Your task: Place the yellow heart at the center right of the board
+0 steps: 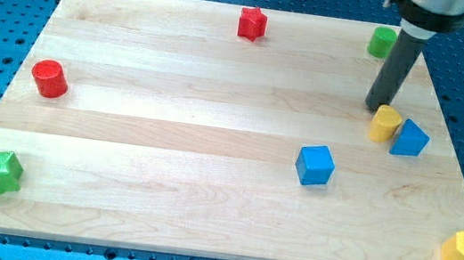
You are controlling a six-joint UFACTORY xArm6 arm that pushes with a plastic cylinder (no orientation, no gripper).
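My tip [373, 108] sits just at 11 o'clock of the yellow heart [384, 124], at the board's [168, 140] 3 o'clock side. No claw here, just a rod. Blue block [410, 138] touches it; a push prob. shoves both off-spot.

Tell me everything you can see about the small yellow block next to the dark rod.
The yellow heart is a small, solid-looking block with a plain, matt yellow surface. It lies flat on the wooden board, at the view's right, a little above mid-height. My tip stands just to its upper left, very close or touching. The blue block sits against its right side, seemingly in contact. Its heart outline is hard to make out from this angle.
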